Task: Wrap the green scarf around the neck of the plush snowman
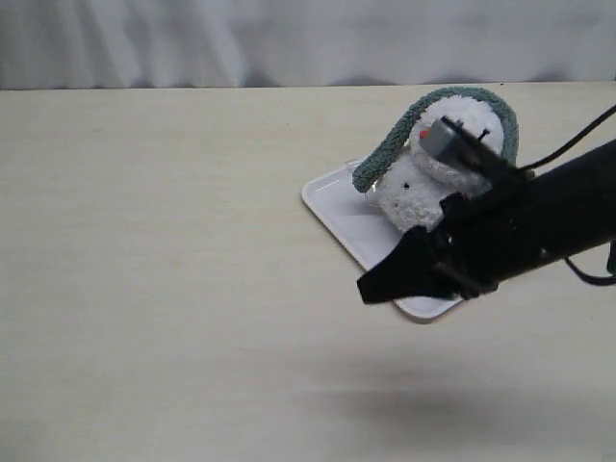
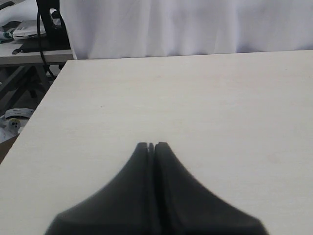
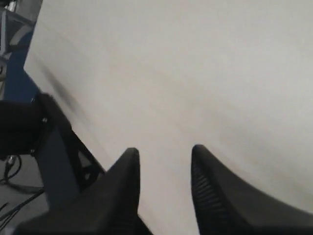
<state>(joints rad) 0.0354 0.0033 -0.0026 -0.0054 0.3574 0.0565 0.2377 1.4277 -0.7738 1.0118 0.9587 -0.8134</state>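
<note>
The plush snowman [image 1: 416,197] lies on a flat white tray [image 1: 339,207] in the exterior view, with the orange nose showing near its head. The green scarf [image 1: 390,154] arches over the head, one end hanging toward the tray's left side, the other running behind the black arm. My right gripper [image 1: 371,287] hovers in front of the snowman, above the tray's near corner, open with nothing between its fingers; in the right wrist view my right gripper [image 3: 164,152] shows only bare table. My left gripper [image 2: 151,145] is shut over bare table and is absent from the exterior view.
The right arm's black body [image 1: 539,226] crosses in front of the snowman's lower part and hides it. A white curtain [image 1: 289,38] runs along the table's far edge. The table edge and a dark stand [image 3: 29,132] show in the right wrist view.
</note>
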